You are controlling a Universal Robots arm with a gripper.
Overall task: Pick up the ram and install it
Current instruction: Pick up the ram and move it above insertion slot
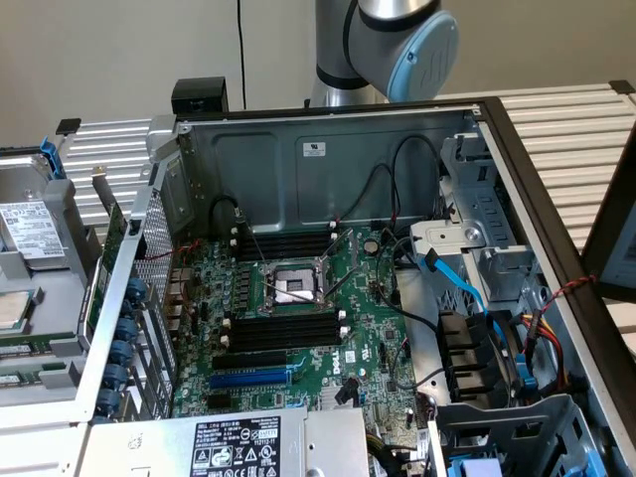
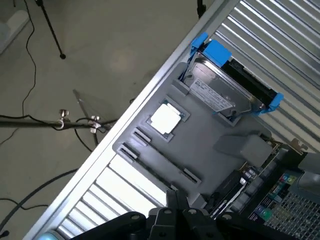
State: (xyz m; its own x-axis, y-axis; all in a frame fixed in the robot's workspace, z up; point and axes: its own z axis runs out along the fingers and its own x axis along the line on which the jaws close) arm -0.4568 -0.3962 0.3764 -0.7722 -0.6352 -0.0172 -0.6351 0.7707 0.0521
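Hovering over grey tray (image 2: 215,145) at bench edge w/ fingers (image 2: 173,200) pinched together, nothing held. Ram (image 1: 30,349) seems to stand on edge in tray, staged for pickup. PC case (image 1: 328,149) mem. slots (image 1: 283,331) empty, so install not done.

Noted on grey moulded tray (image 2: 210,135): silver hard drive in blue bracket (image 2: 220,85) at one end, square silver processor chip (image 2: 165,119) near centre. Closed black gripper (image 2: 176,201) over tray edge.
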